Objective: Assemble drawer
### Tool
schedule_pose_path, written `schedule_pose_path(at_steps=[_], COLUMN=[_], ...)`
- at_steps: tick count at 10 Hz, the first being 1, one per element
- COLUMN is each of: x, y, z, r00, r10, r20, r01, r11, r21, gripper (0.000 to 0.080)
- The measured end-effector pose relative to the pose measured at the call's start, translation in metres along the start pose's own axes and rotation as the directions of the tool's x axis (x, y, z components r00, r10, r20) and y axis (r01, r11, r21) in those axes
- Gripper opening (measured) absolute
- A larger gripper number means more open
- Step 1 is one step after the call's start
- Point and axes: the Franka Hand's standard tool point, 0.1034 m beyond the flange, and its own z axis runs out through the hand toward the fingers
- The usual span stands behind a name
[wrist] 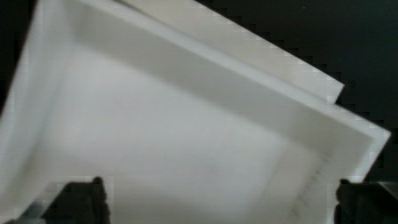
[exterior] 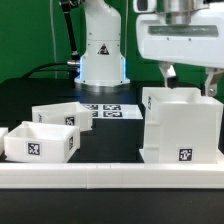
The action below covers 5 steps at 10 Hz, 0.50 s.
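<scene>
The end effector (exterior: 191,80) hangs over the housing (exterior: 185,125), which stands upright on the black tabletop (exterior: 30,95) at the exterior view's right. Its fingers are spread apart, one above each side of the housing's open top, with nothing clamped between them.

Only the exterior view shows the rest of the scene. The front tray (exterior: 40,140) and the rear tray (exterior: 55,113) sit at the exterior view's left, well apart from the housing, and the front one shows a square tag. The marker board (exterior: 103,110) lies flat between the trays and the housing, in front of the arm base (exterior: 100,50). The long rail (exterior: 110,178) runs across the foreground, and the housing stands just behind it.

The wrist view looks straight down into the housing (wrist: 196,120), whose white walls and slanted rim fill nearly the whole picture. The end effector (wrist: 222,195) shows there only as two dark fingers (wrist: 80,198), wide apart at the picture's edge. Neither view settles whether they touch the rim
</scene>
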Motion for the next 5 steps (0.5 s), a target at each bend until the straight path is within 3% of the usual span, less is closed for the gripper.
schedule_pose_path(at_steps=[2, 5], x=[0.011, 0.011], y=[0.018, 0.022], z=[-0.004, 0.001], r00=[0.98, 0.987], r10=[-0.2, -0.16], r20=[-0.002, 0.009], r01=[0.2, 0.16], r11=[0.98, 0.987], r21=[-0.008, 0.0], gripper=[0.0649, 0.0649])
